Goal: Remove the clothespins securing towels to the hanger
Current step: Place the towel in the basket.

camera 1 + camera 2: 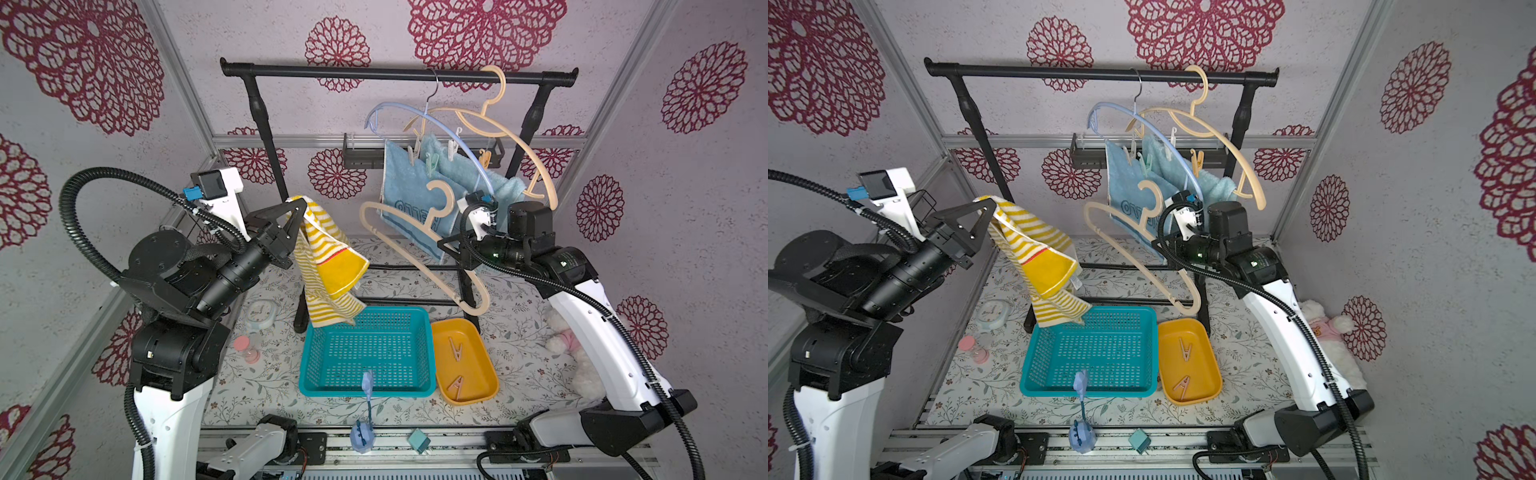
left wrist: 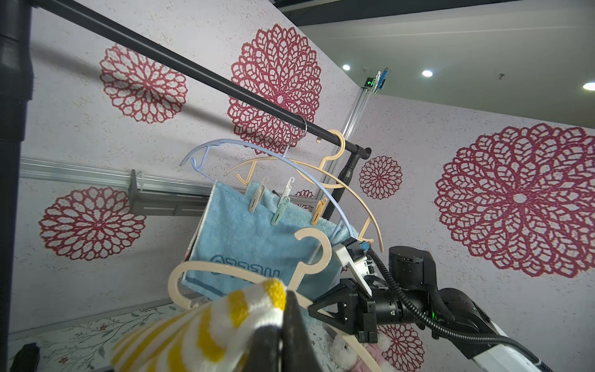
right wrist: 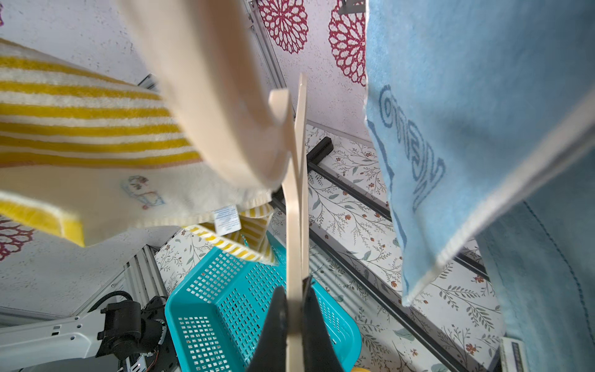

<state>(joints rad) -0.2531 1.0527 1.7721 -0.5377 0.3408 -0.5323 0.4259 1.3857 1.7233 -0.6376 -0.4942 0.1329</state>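
Right wrist view settles what the top views leave unclear: my right gripper (image 3: 293, 286) is clamped on the flat bar of a loose beige plastic hanger (image 3: 293, 209), with one black finger (image 3: 277, 322) pressed to each side. From above, that pinch is hidden behind the hanger and my own wrist. My left gripper (image 1: 301, 205) is closed on a corner of the yellow-and-white striped towel (image 1: 328, 253). Its lower end hangs over the back corner of the teal perforated plastic basket (image 1: 390, 309); whether it touches I cannot tell. In the left wrist view the cloth is a blur bunched over the jaws, and only one finger (image 2: 293, 325) shows.

Four clothespins read clearly in the left wrist view, in a row along the top edge of the blue towels: beige (image 2: 256, 201), white (image 2: 286, 190), mint green (image 2: 278, 214) and orange-yellow (image 2: 318, 211). What they bite behind the fabric I cannot make out. The light blue towel with dark lettering (image 2: 238, 238) hangs in front of the plain light blue terry towel (image 1: 457, 170), under a pale blue hanger (image 2: 225, 140) on the black rail (image 1: 332, 73). Two pinkish pegs (image 1: 455, 348) lie in the orange-yellow plastic tray (image 1: 486, 361) just beside the basket, seen only from above.
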